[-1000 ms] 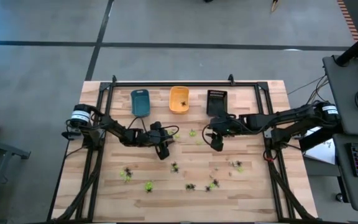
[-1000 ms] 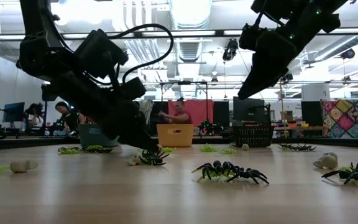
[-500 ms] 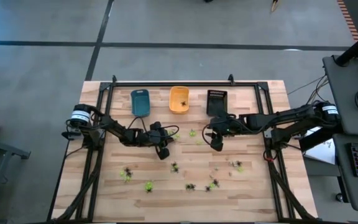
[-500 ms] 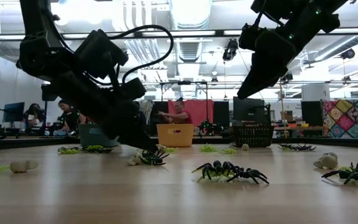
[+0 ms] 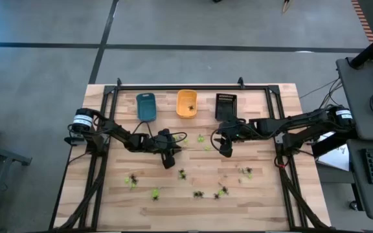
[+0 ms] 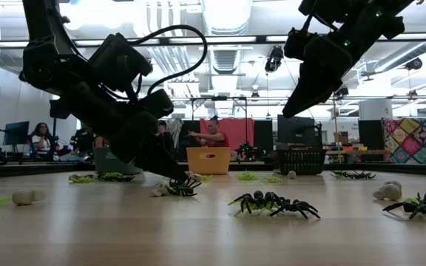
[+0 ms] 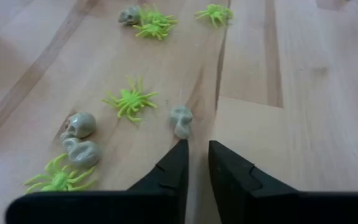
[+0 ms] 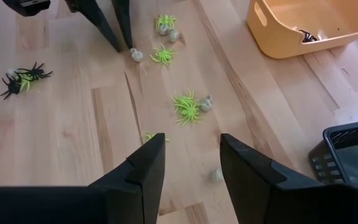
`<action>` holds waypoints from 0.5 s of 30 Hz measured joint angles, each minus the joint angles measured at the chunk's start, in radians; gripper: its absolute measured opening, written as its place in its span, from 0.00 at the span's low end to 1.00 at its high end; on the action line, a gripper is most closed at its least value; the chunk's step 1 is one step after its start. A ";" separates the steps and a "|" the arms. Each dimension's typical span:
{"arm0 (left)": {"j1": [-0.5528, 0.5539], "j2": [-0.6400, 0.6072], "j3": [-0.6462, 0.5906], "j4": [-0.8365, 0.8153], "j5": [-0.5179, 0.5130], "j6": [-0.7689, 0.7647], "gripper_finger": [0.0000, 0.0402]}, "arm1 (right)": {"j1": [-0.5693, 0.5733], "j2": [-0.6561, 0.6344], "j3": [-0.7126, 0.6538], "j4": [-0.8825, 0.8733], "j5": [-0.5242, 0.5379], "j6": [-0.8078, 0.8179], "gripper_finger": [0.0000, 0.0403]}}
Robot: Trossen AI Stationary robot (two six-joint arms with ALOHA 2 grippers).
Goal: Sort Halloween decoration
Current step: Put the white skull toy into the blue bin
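While the wooden table (image 5: 264, 194) is carrying everything, three trays are sitting in a row along its far edge: a blue tray (image 5: 146, 106), an orange tray (image 5: 186, 103) and a black tray (image 5: 225, 105). Taking the orange tray as the landmark, the left arm is reaching in from the blue tray's side, and the left gripper (image 5: 168, 162) is pointing down at the table surface nearer the front edge than the orange tray. Its fingers (image 7: 173, 168) are standing with only a narrow gap between them, gripping nothing, and a pale skull figure (image 7: 180, 119) is lying just beyond their tips. The right arm is coming in from the black tray's side, and the right gripper (image 5: 226, 151) is hovering above the table, its fingers (image 8: 143, 168) spread apart and holding nothing.

The Halloween decoration is lying scattered in front of the orange tray: yellow-green spiders (image 8: 186, 107) and small pale skulls (image 7: 79, 124) are sitting between the two grippers, while black spiders (image 6: 272, 203) are resting farther out toward the front edge. One black spider (image 8: 307, 36) is lying inside the orange tray. In the low view, the left arm is blocking part of the blue tray, and people are sitting at desks in the room behind.
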 joint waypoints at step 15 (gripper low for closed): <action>0.004 0.043 0.013 0.115 -0.024 0.138 0.29 | 0.000 0.000 0.000 0.008 0.001 -0.025 0.35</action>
